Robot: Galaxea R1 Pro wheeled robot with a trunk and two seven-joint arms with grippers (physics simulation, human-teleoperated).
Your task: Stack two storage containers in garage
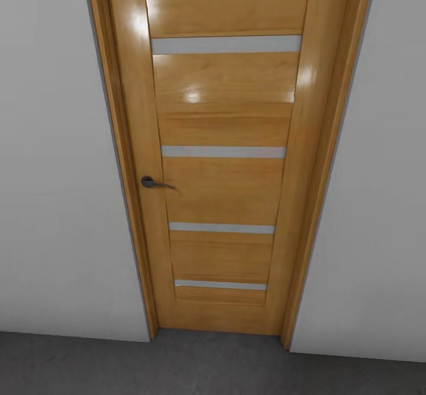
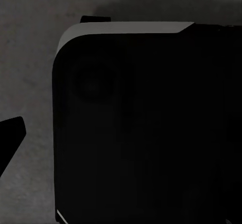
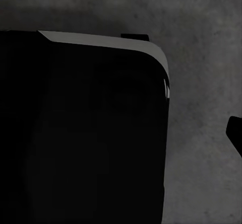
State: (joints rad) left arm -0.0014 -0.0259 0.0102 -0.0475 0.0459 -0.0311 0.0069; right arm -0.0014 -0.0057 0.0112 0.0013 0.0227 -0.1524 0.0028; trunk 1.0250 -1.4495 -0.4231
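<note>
I am standing right in front of a wooden door (image 1: 222,164). It is shut. It is smooth and shiny, the color of honey, with four thin pale strips across it. A small dark handle (image 1: 151,183) sticks out on one side. Plain white walls (image 1: 59,176) stand on both sides of the door.

Under me is the floor (image 1: 195,368). It is dark grey and blotchy, like rough stone, so I think I am in the garage or at its edge.

I cannot see the two red boxes, so I cannot tell where they are or how much of the job is done. Nothing here shows them stacked.

Both of my wrist cameras look down at the grey floor and at a big black rounded part of my body (image 2: 146,128). I cannot tell if my hands are open or closed, or if they hold anything.
</note>
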